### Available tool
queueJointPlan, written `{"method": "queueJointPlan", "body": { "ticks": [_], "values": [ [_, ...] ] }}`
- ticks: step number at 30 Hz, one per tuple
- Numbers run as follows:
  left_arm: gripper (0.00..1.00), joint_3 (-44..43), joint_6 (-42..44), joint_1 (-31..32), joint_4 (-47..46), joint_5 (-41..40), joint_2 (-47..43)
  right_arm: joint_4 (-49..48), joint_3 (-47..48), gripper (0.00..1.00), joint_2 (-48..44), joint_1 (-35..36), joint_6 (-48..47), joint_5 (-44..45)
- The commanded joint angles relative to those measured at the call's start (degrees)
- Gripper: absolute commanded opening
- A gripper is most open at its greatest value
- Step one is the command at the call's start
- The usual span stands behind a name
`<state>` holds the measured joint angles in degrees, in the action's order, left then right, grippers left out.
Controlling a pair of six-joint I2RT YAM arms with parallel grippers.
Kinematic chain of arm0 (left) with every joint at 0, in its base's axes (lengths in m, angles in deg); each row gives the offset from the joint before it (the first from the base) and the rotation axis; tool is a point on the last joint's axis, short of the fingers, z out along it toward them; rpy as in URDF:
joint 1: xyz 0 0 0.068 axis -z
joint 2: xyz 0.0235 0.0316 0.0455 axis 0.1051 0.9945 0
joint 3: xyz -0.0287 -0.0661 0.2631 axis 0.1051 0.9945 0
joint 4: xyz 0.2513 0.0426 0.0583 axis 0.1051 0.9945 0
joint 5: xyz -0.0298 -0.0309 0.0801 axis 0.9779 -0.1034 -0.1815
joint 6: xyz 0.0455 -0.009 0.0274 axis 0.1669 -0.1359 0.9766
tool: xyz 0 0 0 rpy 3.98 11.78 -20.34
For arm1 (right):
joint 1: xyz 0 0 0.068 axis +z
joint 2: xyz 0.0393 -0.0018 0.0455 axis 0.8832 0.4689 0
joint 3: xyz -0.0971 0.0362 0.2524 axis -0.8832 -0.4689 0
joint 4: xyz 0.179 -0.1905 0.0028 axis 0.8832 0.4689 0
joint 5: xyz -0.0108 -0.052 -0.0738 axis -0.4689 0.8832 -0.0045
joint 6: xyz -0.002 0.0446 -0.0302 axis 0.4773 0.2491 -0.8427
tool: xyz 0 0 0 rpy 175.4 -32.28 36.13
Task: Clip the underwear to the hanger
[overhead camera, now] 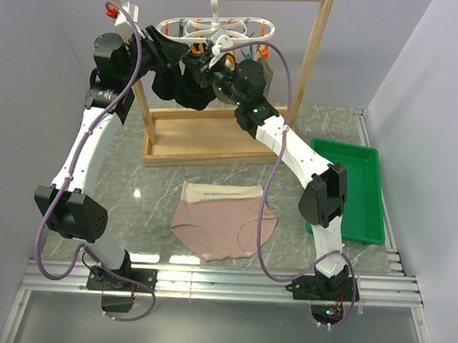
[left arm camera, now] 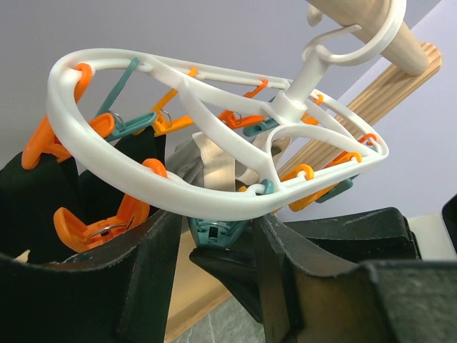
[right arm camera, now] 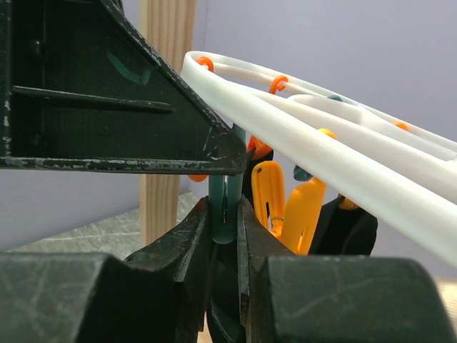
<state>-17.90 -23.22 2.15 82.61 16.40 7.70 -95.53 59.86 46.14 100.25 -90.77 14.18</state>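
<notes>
Reaching up at the left of the wooden rack [overhead camera: 216, 132], the left gripper [left arm camera: 214, 223] sits just under the white ring of the hanger [left arm camera: 289, 107]. Its jaws are fairly wide with a teal peg [left arm camera: 214, 236] in the gap; whether they press it I cannot tell. Beside it, a black garment [overhead camera: 183, 88] hangs from other pegs. From the right, the right gripper [right arm camera: 223, 213] is narrowed onto what looks like the same teal peg, pinching it.

The underwear [overhead camera: 222, 221] is near neither tool. It lies flat on the table [overhead camera: 136, 182], well below the hanger and nearer the arm bases, with its waistband toward the rack and its long axis running left to right. It sits about midway between the two arms, slightly toward the right one. Judging from this, one gripper must leave the hanger and come down for the cloth. Farthest right is a green tray [overhead camera: 354, 193].
</notes>
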Motion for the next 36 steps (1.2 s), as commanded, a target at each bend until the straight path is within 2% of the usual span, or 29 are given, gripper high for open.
{"method": "queueJointPlan", "body": {
  "ticks": [1,8,12,16,33,36],
  "values": [
    [0.5,-3.19,-0.74,-0.1,-4.77,-1.1,0.5,-1.65,-0.48,0.0,-3.31,0.54,0.41,-2.61],
    [0.49,-3.19,-1.96,0.08,-5.29,-1.53,1.03,-1.65,-0.21,0.0,-3.31,0.89,0.15,-3.14],
    [0.44,-2.49,-2.93,0.08,-6.69,-1.19,0.68,-1.82,-0.74,0.0,-3.4,0.9,-0.21,-3.32],
    [0.47,-2.05,-3.02,0.08,-7.4,-2.15,0.07,-1.74,-1.0,0.0,-3.4,0.98,-0.29,-3.58],
    [0.48,-0.47,-4.78,-0.01,-10.56,-2.59,-0.73,-1.91,-2.67,0.0,-4.02,1.16,-0.82,-3.75],
    [0.41,-0.38,-4.78,-0.01,-10.92,-2.5,-0.81,-1.91,-2.76,0.0,-3.93,1.07,-0.73,-3.84]
  ]
}}
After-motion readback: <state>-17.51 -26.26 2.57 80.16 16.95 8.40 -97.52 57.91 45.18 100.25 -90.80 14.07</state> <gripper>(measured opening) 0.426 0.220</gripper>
